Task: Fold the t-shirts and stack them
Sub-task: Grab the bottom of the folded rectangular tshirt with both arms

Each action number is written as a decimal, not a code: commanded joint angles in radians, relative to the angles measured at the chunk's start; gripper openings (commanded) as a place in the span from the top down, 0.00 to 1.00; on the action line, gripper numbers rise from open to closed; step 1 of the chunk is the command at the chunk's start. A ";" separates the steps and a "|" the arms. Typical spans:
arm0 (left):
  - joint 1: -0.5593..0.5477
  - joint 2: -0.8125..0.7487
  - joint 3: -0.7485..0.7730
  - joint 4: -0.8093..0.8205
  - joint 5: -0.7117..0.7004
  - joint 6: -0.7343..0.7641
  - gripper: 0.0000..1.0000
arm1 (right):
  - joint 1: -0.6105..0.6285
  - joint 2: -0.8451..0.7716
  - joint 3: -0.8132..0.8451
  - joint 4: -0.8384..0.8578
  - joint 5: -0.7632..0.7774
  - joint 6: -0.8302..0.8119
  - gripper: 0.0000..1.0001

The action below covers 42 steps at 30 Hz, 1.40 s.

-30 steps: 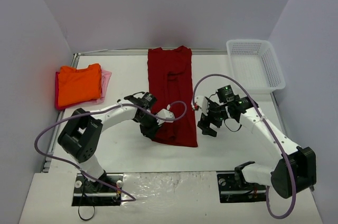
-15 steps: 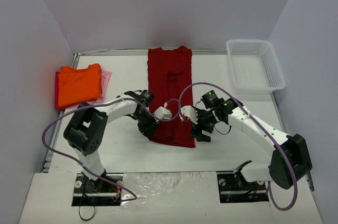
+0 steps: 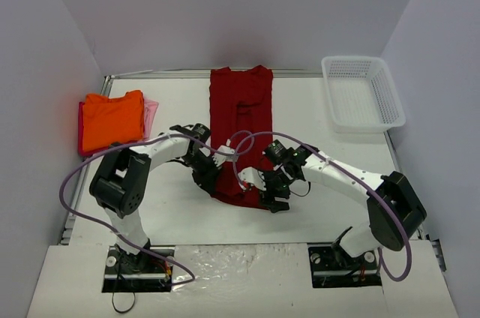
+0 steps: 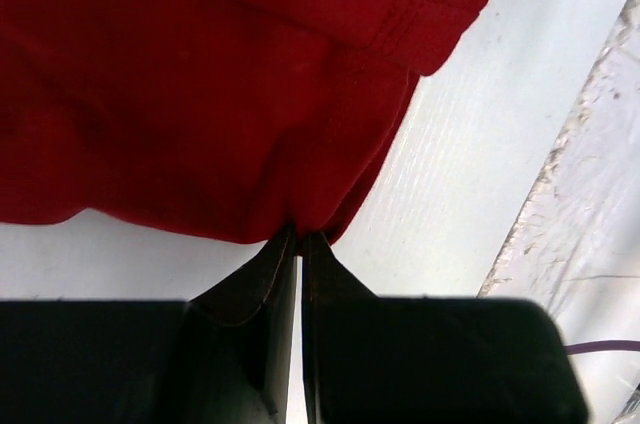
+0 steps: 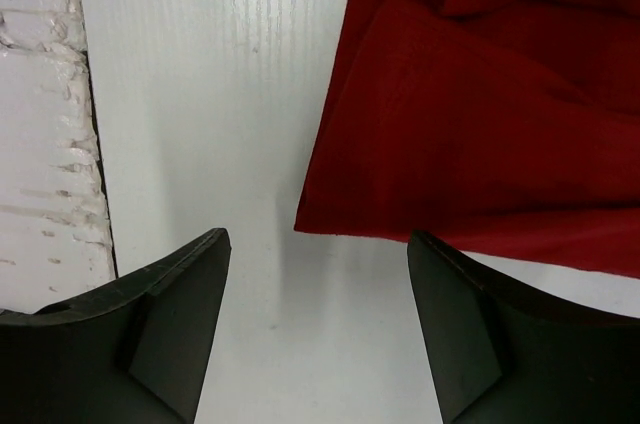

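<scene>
The dark red t-shirt (image 3: pixel 240 108) lies as a long strip down the middle of the table. My left gripper (image 3: pixel 212 183) is shut on its near left edge; in the left wrist view the fingertips (image 4: pixel 300 236) pinch the red cloth (image 4: pixel 200 94), which bunches at the grip. My right gripper (image 3: pixel 264 196) stands open at the shirt's near right corner. In the right wrist view that corner (image 5: pixel 480 124) lies just ahead of the open gripper (image 5: pixel 318 236), with bare table between the fingers. The orange t-shirt (image 3: pixel 112 119) lies folded at the far left on the pale pink one (image 3: pixel 151 112).
A white mesh basket (image 3: pixel 364 93) stands at the back right. The table's rough near edge (image 5: pixel 40 94) runs close to the right gripper. Both arms' purple cables loop over the shirt's near end.
My right arm has swung left to the dark red shirt's near right corner, its jaws narrowing a little. The left gripper kept its hold and drew the near edge slightly to the left.
</scene>
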 commanded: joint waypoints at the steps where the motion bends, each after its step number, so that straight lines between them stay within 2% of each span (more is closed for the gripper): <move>1: 0.047 -0.013 0.043 -0.036 0.099 0.019 0.98 | 0.009 0.024 0.012 0.000 -0.008 -0.005 0.33; 13: 0.065 0.014 0.058 -0.055 0.114 0.027 0.98 | 0.052 0.077 0.020 0.005 0.024 0.009 0.36; 22: 0.067 0.019 0.056 -0.063 0.107 0.025 0.98 | 0.075 0.125 0.017 0.005 0.049 0.012 0.47; 33: 0.065 0.017 0.056 -0.064 0.104 0.027 0.98 | 0.089 0.183 0.017 0.017 0.079 0.013 0.50; 36: 0.065 0.016 0.053 -0.064 0.110 0.028 0.98 | 0.095 0.198 0.018 0.039 0.110 0.030 0.55; 38: 0.067 0.014 0.053 -0.066 0.110 0.028 0.98 | 0.098 0.212 0.017 0.071 0.141 0.047 0.64; 42: 0.065 0.011 0.050 -0.067 0.114 0.033 0.98 | 0.101 0.243 0.020 0.092 0.181 0.066 0.70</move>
